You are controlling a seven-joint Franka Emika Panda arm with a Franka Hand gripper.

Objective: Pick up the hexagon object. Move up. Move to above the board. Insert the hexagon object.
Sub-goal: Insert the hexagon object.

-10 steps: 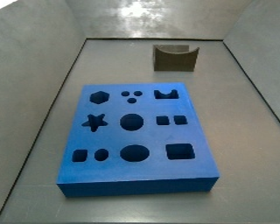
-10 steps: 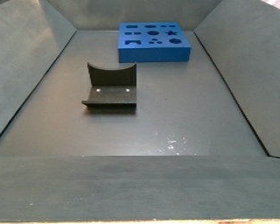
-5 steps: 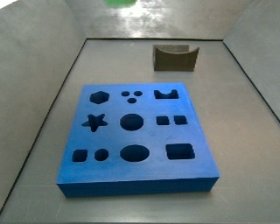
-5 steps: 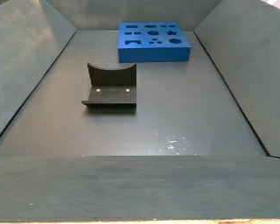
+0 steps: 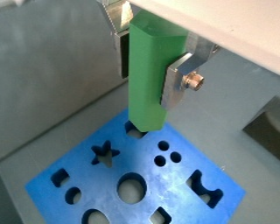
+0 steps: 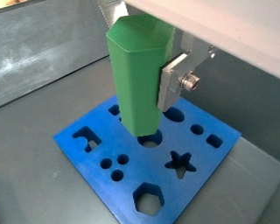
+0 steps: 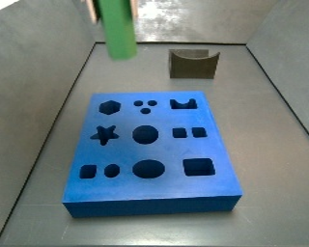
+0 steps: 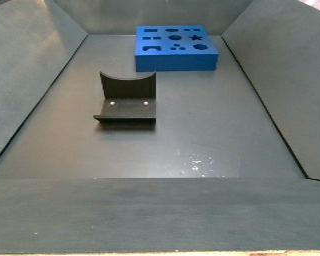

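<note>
- The gripper (image 5: 152,54) is closed on the hexagon object (image 5: 147,83); in both wrist views a silver finger plate (image 6: 175,80) with a bolt head lies flat against one side of the green rod, and the other finger is mostly hidden behind it.
- The hexagon object (image 6: 140,83) hangs upright from the gripper, its lower end free and well above the board (image 5: 206,206), not touching it.
- No brand, label or readable writing shows on the rod, the board or the gripper.
- In both wrist views the rod's lower end overlaps the blue board (image 6: 84,153), whose cut-outs include a star, a hexagon, circles and a notched shape.
- In a side view the hexagon object (image 7: 117,29) appears as a blurred green bar high near the frame's top, above the floor beyond the board's far edge; the gripper itself is barely seen there.
- In that side view the board (image 7: 151,198) lies flat on the floor, with the fixture (image 7: 192,64) standing behind it.
- In a side view from the opposite end, the fixture (image 8: 124,101) stands mid-floor and the board (image 8: 179,62) lies by the far wall; neither gripper nor rod shows there.
</note>
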